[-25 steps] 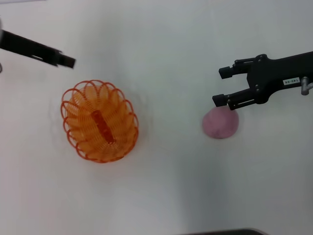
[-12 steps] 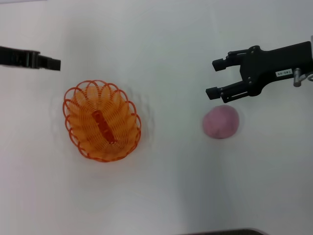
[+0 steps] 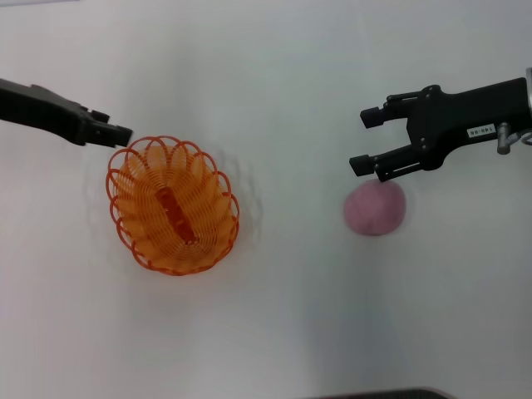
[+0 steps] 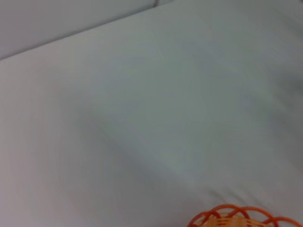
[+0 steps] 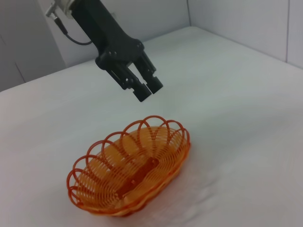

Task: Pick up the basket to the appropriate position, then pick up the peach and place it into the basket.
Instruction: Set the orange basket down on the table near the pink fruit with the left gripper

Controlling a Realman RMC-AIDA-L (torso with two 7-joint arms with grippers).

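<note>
**Both grippers poised, nothing held yet**

The basket (image 3: 173, 205) is sitting on the white table (image 3: 274, 316) at centre left of the head view, empty, its orange base strip running diagonally. The left gripper (image 3: 116, 133) is reaching in from the upper left edge, its tip hanging just beside the basket's upper left rim; in the right wrist view its fingers are showing pressed close together, with no wire between them. The peach (image 3: 376, 208) is lying on the table at centre right, well apart from the basket. The right gripper (image 3: 363, 139) is hovering just above and left of the peach in the frame, fingers spread wide and gripping nothing.

Risks, as judgement: with its fingers this nearly closed, the left gripper may push the light wire basket aside rather than catch a rim loop. A thin-loop grip could also let the basket tilt. The round peach may roll if the right fingers descend off-centre.
</note>
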